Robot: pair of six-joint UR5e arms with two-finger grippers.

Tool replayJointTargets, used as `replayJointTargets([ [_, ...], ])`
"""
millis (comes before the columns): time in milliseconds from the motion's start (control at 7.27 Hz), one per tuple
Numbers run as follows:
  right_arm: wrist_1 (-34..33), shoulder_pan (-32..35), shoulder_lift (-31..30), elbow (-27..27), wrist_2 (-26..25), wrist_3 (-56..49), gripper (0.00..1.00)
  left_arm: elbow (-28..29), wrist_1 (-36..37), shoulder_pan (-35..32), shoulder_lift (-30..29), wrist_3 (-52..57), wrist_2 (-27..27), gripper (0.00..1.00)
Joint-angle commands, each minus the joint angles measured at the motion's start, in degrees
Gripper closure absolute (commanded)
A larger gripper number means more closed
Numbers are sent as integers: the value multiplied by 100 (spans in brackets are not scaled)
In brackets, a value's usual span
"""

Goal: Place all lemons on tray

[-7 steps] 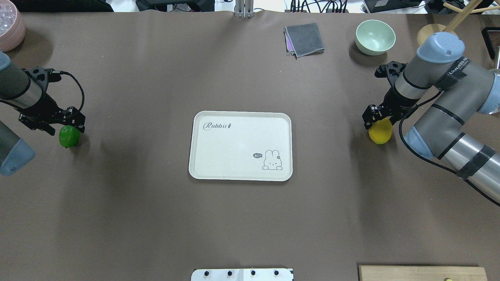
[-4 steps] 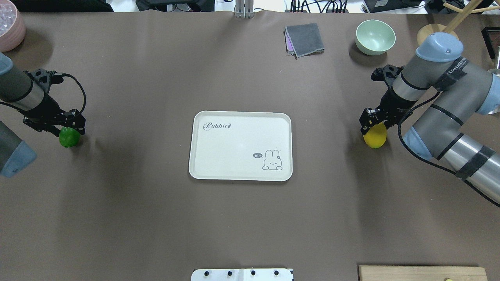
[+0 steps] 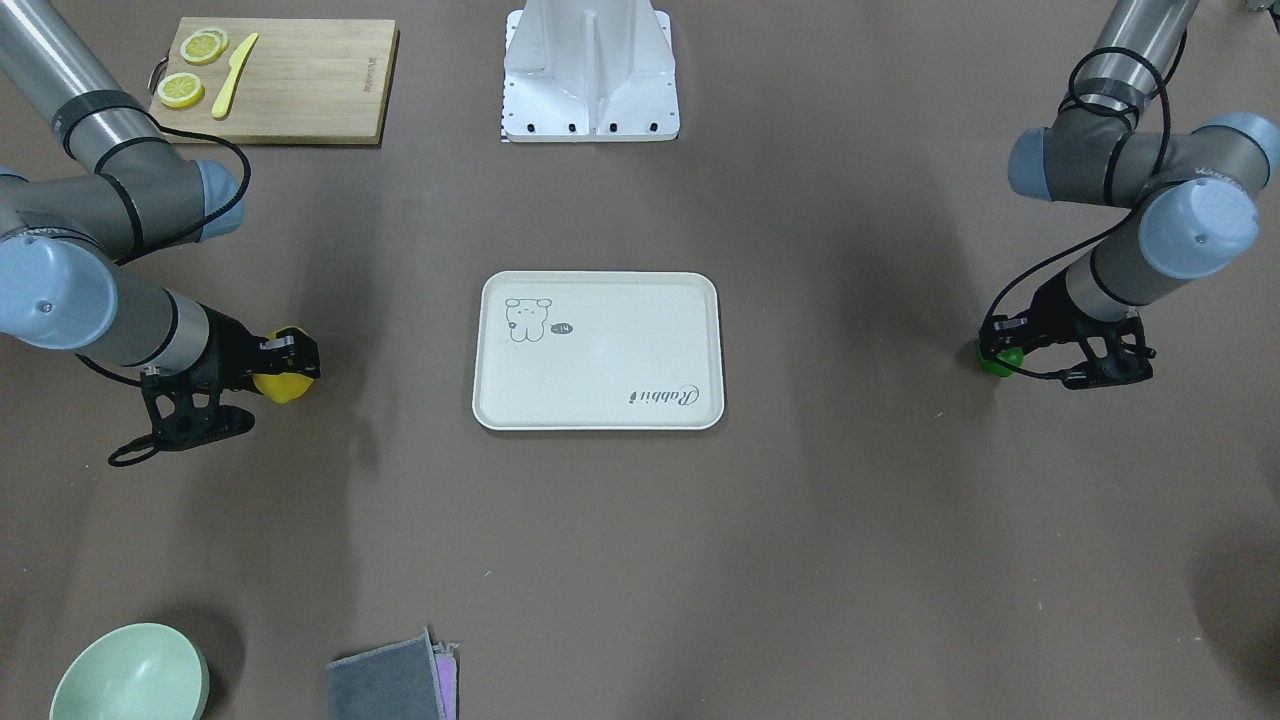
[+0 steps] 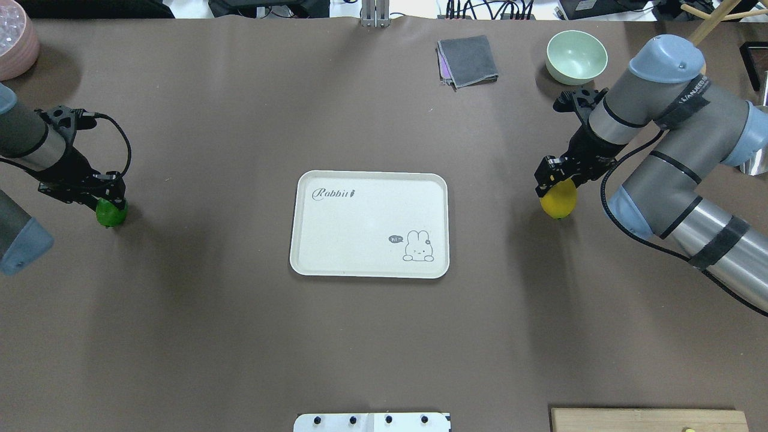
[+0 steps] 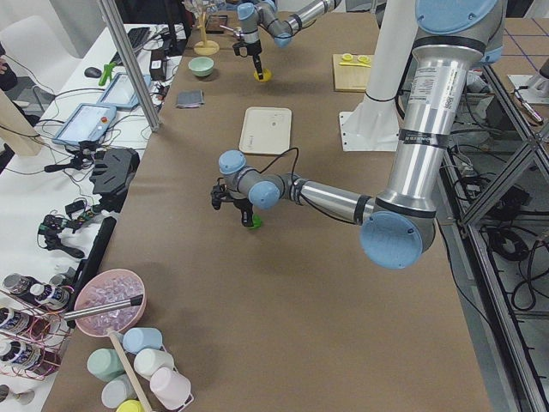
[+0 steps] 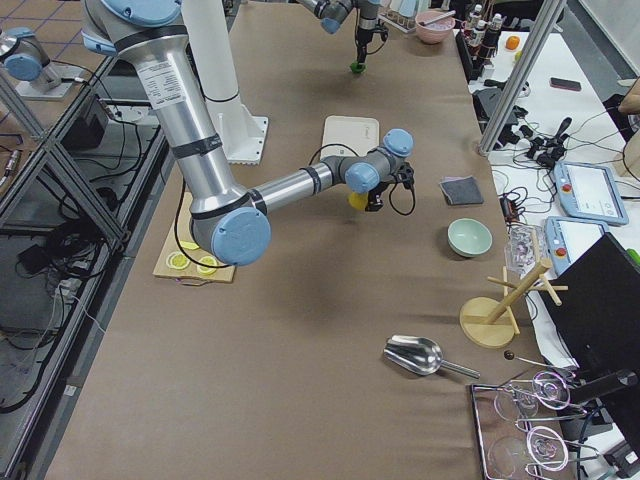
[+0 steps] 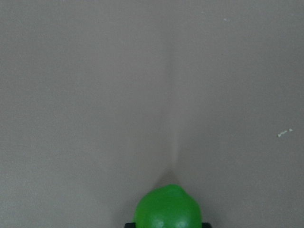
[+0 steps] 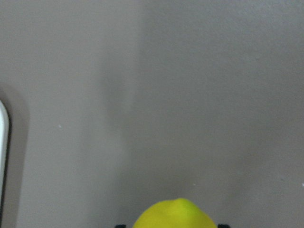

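clamping the glossy green oval lemon (image 4: 111, 215) between its black fingers, the left gripper (image 4: 110, 203) hangs low over the brown table covering (image 4: 240, 336), well out on the left. in the left wrist view the fruit's rounded end (image 7: 167, 209) pokes up between two dark fingertips at the bottom edge, bare brown surface beyond it. whether this lemon is touching the table or just clear of it cannot be told. on the opposite side, the right gripper (image 4: 553, 187) is closed on the bright yellow oval lemon (image 4: 558, 202), gripping it from above so the fruit bulges out below the fingers. the right wrist view shows the yellow end (image 8: 174, 216) between the fingertips. the tray's pale edge (image 8: 3, 142) is just visible at that view's left border. between the two arms, apart from both lemons, lies the cream-white rectangular tray (image 4: 312, 228), with nothing resting on it but its printed drawing and script. the yellow lemon is near its right side; the green one is much further off to the left. beyond the right arm, at the far edge, sit a pale green bowl (image 4: 576, 57) and a folded grey cloth (image 4: 468, 60). near the robot's base on the right lies a bamboo cutting board (image 3: 300, 80) carrying thin lemon slices (image 3: 181, 90) and a yellow knife (image 3: 233, 73).
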Motion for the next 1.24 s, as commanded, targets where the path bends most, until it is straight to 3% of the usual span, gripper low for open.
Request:
replayJointTargets([
  [0,491,-60,234,29,-2,20,60,-324,380,-34,-12,4,-67,100],
  [275,501,-261,612,20,-11,-6,60,-632,901,-173,-56,126,-189,100],
  [550,510,-473,911,-6,-29,-32,60,-974,1688,-639,-82,677,-637,100],
  [826,1061,-858,974,-128,-395,-6,61,-1318,2918,-929,-598,1057,-638,100],
  [1101,1204,-1097,983,-138,-573,-6,61,-1249,4008,-992,-1493,1121,-595,100],
])
